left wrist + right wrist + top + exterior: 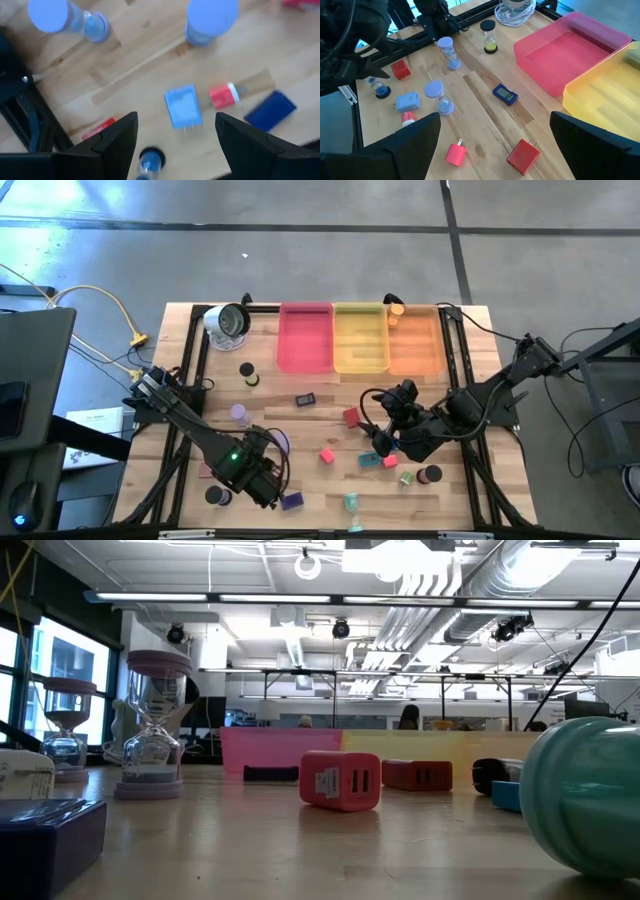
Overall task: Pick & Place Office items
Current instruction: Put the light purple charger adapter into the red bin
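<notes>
The left gripper (262, 470), low and left in the high view, hangs open over a small blue block (182, 106). The right gripper (392, 408), right of middle, is open too.

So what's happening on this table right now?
Two robot arms are sorting small office items on a wooden table. The left gripper hovers open above a light blue charger block, holding nothing. The right gripper also hangs open and empty over the middle of the table, near a red block. The pink tray and yellow tray at the back look empty and the orange tray holds an orange item, so the items lie scattered.
</notes>
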Action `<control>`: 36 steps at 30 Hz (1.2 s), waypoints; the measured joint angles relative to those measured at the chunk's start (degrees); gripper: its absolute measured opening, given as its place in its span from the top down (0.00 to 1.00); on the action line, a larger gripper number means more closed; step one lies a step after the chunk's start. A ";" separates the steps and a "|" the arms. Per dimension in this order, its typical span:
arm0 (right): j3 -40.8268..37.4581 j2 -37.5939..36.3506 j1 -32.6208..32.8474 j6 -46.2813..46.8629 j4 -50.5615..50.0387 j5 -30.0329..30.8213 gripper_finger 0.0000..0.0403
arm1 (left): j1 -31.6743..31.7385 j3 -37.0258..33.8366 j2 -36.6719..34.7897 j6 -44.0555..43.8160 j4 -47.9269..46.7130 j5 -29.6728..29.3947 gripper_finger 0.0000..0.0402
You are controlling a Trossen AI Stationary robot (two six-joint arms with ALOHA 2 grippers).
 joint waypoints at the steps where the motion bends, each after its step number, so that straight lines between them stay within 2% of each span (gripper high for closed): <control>1: 0.00 0.00 0.00 -0.02 0.00 0.14 0.09 | 0.00 -0.39 0.00 -0.12 0.04 -1.18 0.36; 8: 0.00 0.00 0.00 2.37 -0.02 0.16 0.09 | 2.43 -2.55 0.00 -1.88 0.28 5.20 0.37; 12: 0.00 0.00 0.00 5.03 0.00 0.09 0.09 | 2.72 -3.36 0.00 -0.43 1.72 5.37 0.37; 21: 0.00 0.00 0.00 7.22 0.87 -0.30 0.09 | -1.05 -7.98 0.00 5.79 11.94 5.03 0.37; 28: 0.00 -0.02 0.22 5.40 4.03 -7.90 0.09 | -1.67 -12.49 0.00 -0.33 14.75 5.69 0.37; 36: 0.00 -0.02 1.01 1.74 6.55 -8.25 0.09 | 0.08 -18.72 0.00 -2.99 23.21 8.61 0.37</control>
